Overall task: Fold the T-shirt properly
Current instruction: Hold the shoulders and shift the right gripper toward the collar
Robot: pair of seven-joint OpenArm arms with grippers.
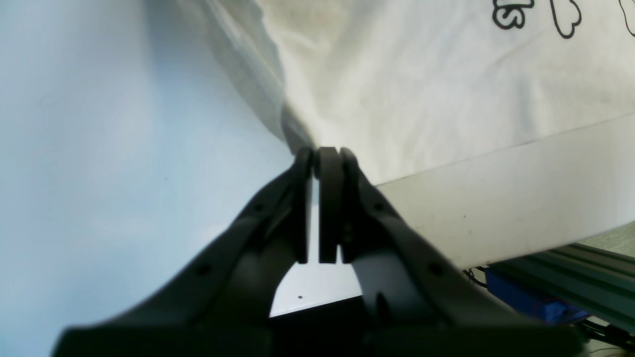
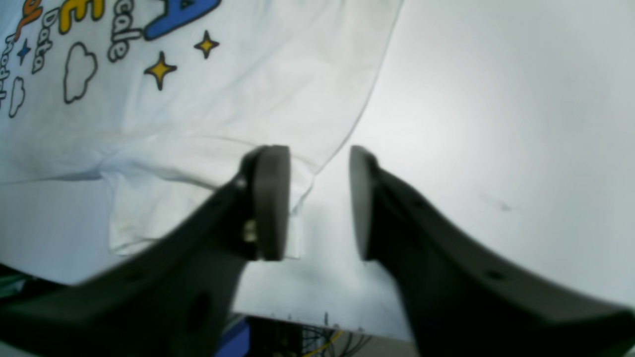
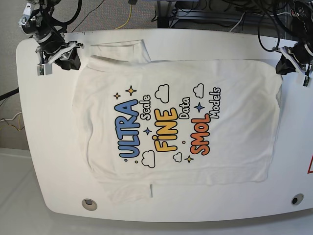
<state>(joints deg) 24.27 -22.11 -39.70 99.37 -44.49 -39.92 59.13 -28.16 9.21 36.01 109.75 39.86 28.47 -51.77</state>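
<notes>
Left pincer [image 1: 327, 153] is clamped tight on a bunched edge of the big white cotton T-shirt [image 3: 176, 122] with the colourful "ULTRA FINE SMOL" print. Right pincer [image 2: 320, 198] is spread wide, hovering over a sleeve corner and gripping nothing. Shirt lies flat, print up, on the white rounded desk [image 3: 44, 147].

T-shirt [image 3: 181, 122] fills table [image 3: 29, 122]; margins free.

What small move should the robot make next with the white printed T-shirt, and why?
Probably the right gripper should close on the sleeve corner while the left one keeps its hold. It is shut on a corner of the white printed cotton T-shirt, pulling the cloth taut, while the right gripper stands open over the sleeve and the shirt lies flat on the white table.
</notes>
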